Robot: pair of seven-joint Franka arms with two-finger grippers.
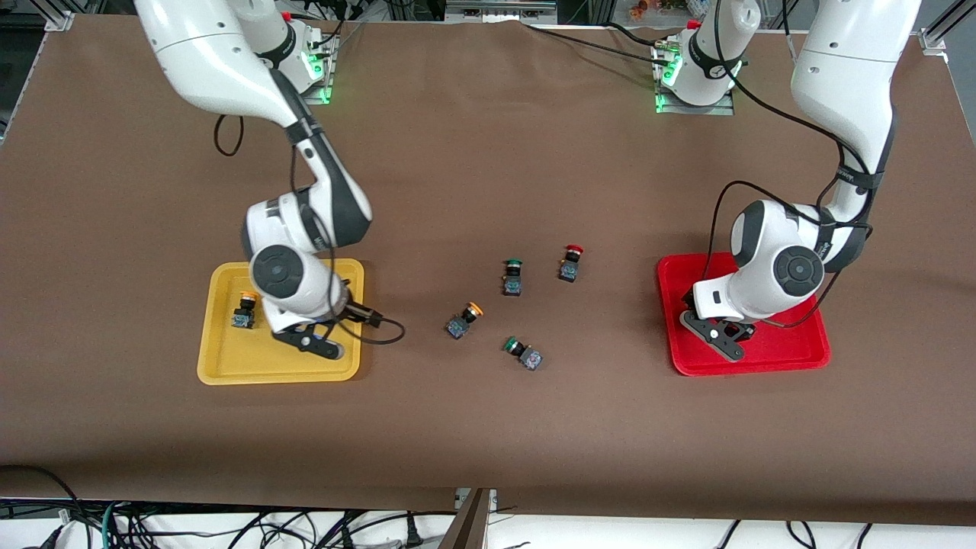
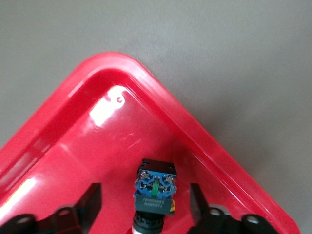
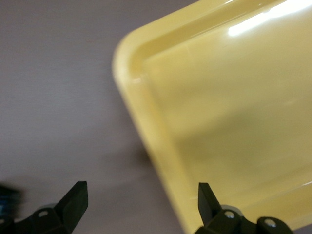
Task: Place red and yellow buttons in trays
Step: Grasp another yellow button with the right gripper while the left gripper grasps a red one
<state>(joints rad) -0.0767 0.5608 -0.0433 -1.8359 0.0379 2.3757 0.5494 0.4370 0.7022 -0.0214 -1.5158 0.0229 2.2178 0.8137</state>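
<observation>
A red tray (image 1: 793,352) lies at the left arm's end of the table. My left gripper (image 1: 720,339) is low over it and open. In the left wrist view the gripper (image 2: 145,195) straddles a black button with a blue base (image 2: 155,187) that lies in the red tray (image 2: 73,146); both fingers stand clear of it. A yellow tray (image 1: 229,366) at the right arm's end holds a yellow-capped button (image 1: 244,309). My right gripper (image 1: 319,341) is open and empty over that tray's rim (image 3: 146,112). A red-capped button (image 1: 569,263) and a yellow-capped button (image 1: 462,320) lie mid-table.
Two green-capped buttons (image 1: 512,277) (image 1: 523,354) lie among the mid-table buttons. Both arms' bases stand at the table's edge farthest from the front camera. A cable loop (image 1: 385,329) hangs from the right wrist beside the yellow tray.
</observation>
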